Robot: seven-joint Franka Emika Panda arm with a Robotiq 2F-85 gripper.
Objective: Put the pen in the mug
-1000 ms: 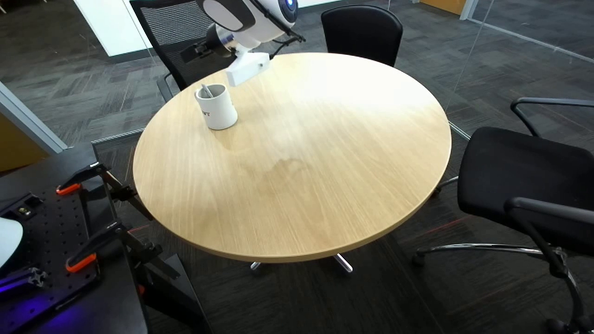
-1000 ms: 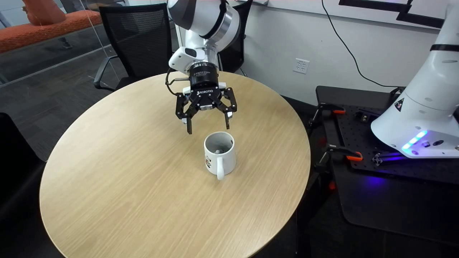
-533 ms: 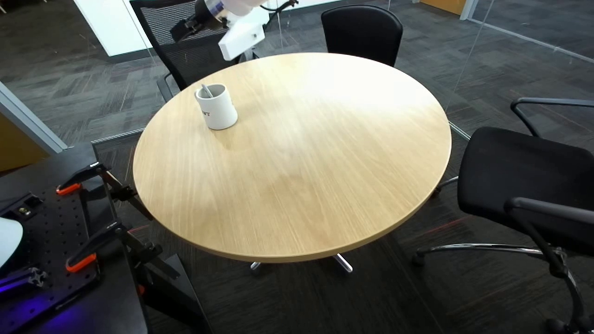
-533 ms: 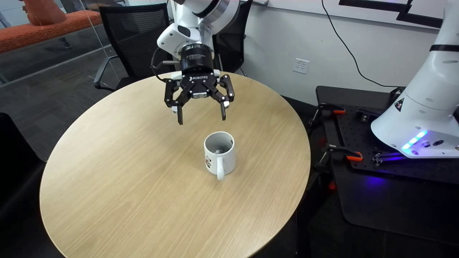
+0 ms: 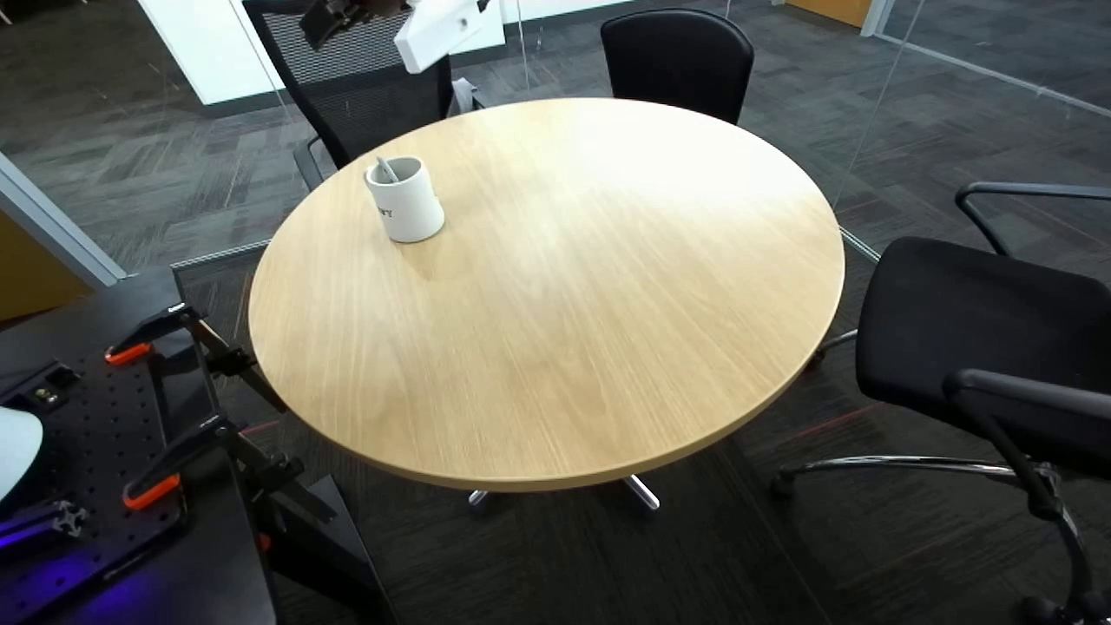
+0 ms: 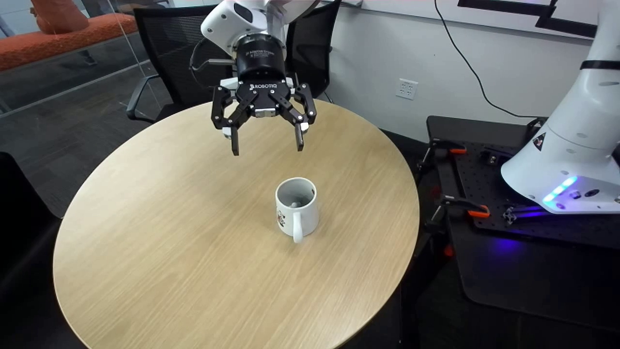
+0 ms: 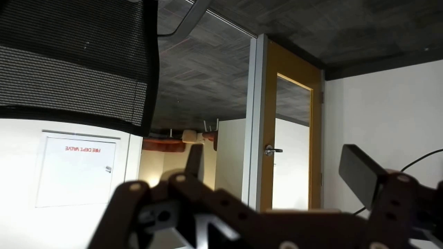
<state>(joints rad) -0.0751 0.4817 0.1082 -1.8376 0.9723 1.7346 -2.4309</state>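
Observation:
The white mug [image 5: 410, 208] stands upright on the round wooden table, and it also shows in an exterior view [image 6: 310, 218] with its handle towards the camera. The pen [image 5: 387, 170] is in the mug, leaning at a slant with its end near the rim; it looks light grey here. Only a small pale end of the pen [image 6: 294, 205] shows in an exterior view; its lower part is hidden by the mug wall. My gripper [image 6: 268, 151] is open and empty, raised above the table and apart from the mug. In the wrist view, nothing is between the fingers [image 7: 273, 159].
The round table [image 6: 193, 252] has black chairs around it, with a mesh chair [image 5: 347, 69] near my gripper. A black bench [image 6: 523, 271] with orange-tipped clamps carries the robot base [image 6: 571, 160]. A glass wall and a door [image 7: 270, 103] lie beyond.
My open gripper has risen and moved away from the mug. The mug and the pen in it have stayed in place.

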